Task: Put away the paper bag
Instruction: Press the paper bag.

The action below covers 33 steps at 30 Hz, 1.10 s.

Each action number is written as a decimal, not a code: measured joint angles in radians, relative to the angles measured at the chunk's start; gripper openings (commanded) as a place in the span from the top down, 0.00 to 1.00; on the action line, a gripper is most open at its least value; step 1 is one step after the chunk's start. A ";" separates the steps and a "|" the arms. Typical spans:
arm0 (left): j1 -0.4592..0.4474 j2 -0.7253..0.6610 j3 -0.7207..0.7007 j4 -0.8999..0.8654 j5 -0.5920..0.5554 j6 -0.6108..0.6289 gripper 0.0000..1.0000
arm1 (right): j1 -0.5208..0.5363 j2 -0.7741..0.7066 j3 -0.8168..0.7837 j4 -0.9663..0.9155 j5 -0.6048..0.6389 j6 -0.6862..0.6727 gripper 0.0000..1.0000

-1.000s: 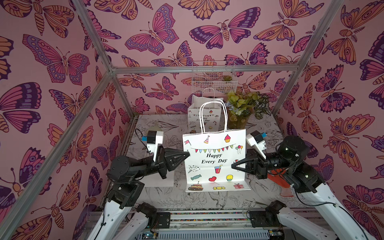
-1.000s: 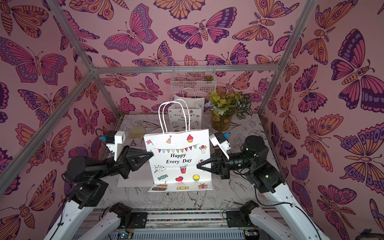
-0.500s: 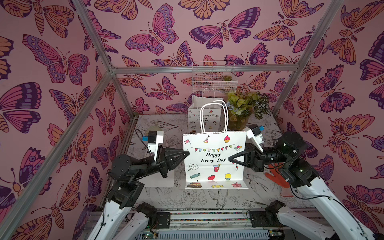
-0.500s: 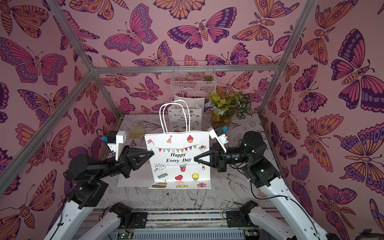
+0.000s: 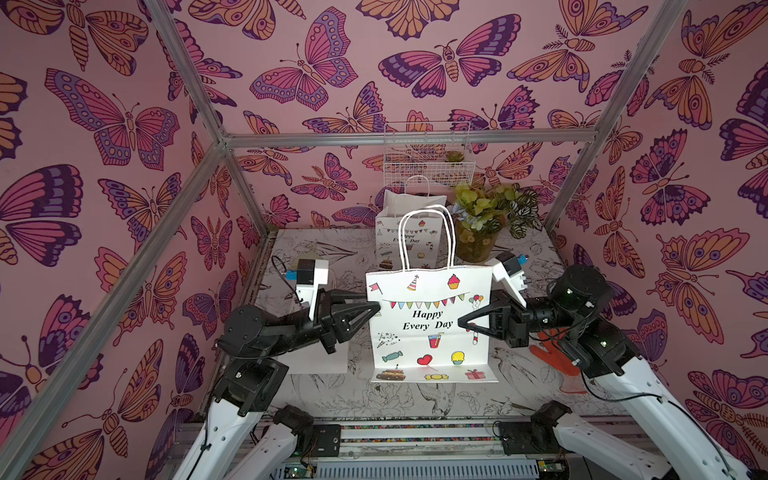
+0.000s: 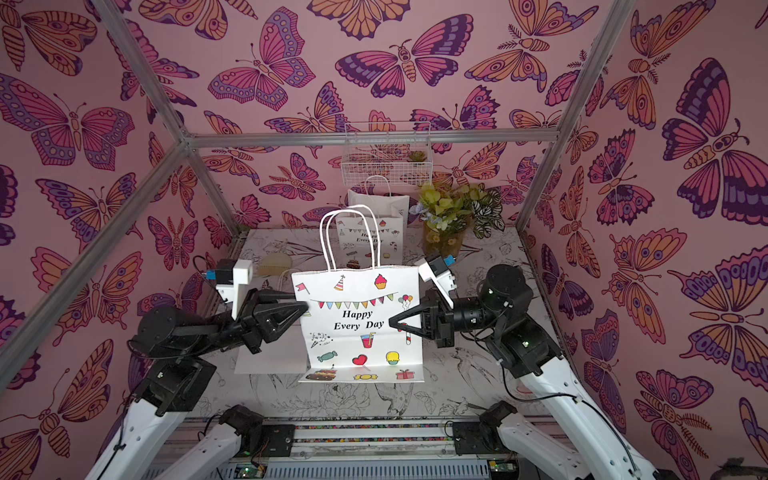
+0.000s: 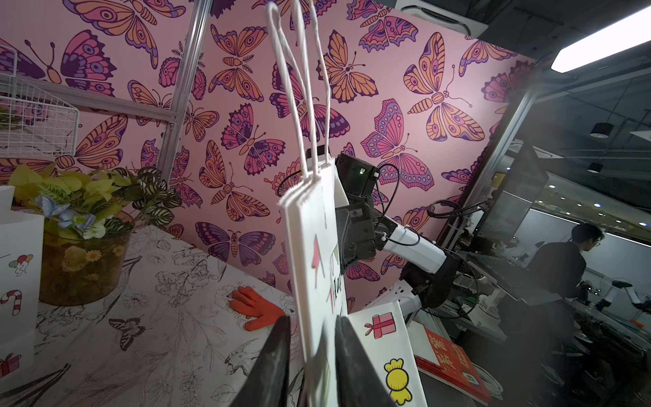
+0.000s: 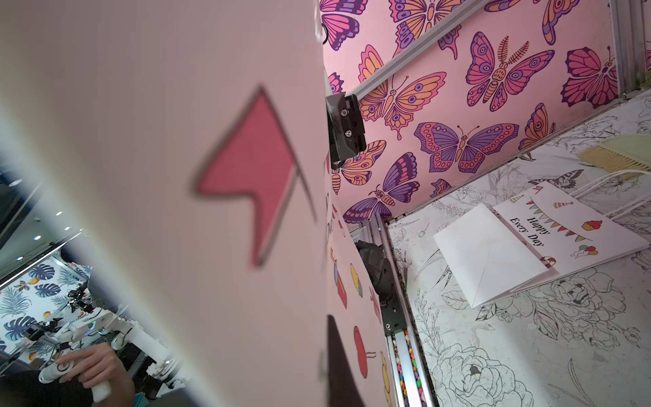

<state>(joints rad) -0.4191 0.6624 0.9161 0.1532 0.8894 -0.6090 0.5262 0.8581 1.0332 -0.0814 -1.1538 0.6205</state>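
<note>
Left hand [image 5: 373, 301] just cracked open, fingers loosely astride the bag's [image 5: 428, 332] left edge. I read that as the release starting. Bag stands upright over mid-surface [image 5: 415, 399], flat, handles up, print facing me, long axis vertical. Right hand [image 5: 459, 322] is clamped on its right edge, probably carrying it alone.

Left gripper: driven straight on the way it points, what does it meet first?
The paper bag: the left gripper straddles its side edge, so paper comes first. Beyond it, probably the right gripper; depth is unclear.
</note>
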 measured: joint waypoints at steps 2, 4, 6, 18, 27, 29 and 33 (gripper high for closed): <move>0.000 0.003 0.008 0.001 0.000 0.001 0.91 | 0.000 -0.008 -0.008 -0.010 -0.003 -0.001 1.00; 0.000 0.006 0.014 0.003 0.002 0.000 1.00 | 0.000 -0.014 -0.014 -0.017 -0.003 -0.004 1.00; 0.000 0.010 0.016 0.001 0.005 -0.001 1.00 | 0.000 -0.019 -0.017 -0.021 -0.003 -0.014 1.00; 0.000 0.020 0.016 0.003 0.021 -0.005 0.23 | 0.000 -0.032 -0.024 -0.051 0.000 -0.034 1.00; 0.000 0.026 -0.067 0.042 0.170 -0.055 0.00 | 0.000 -0.043 -0.025 -0.019 0.016 -0.010 1.00; -0.002 0.020 -0.091 0.048 0.197 -0.063 0.00 | 0.000 -0.042 -0.025 -0.006 0.020 0.001 1.00; -0.023 -0.012 -0.144 0.057 0.246 -0.077 0.00 | -0.006 -0.040 -0.024 0.006 0.031 0.010 1.00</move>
<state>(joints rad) -0.4416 0.6502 0.7719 0.2100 1.1355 -0.6857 0.5198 0.8181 1.0096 -0.0750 -1.1229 0.6304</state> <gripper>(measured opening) 0.999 0.055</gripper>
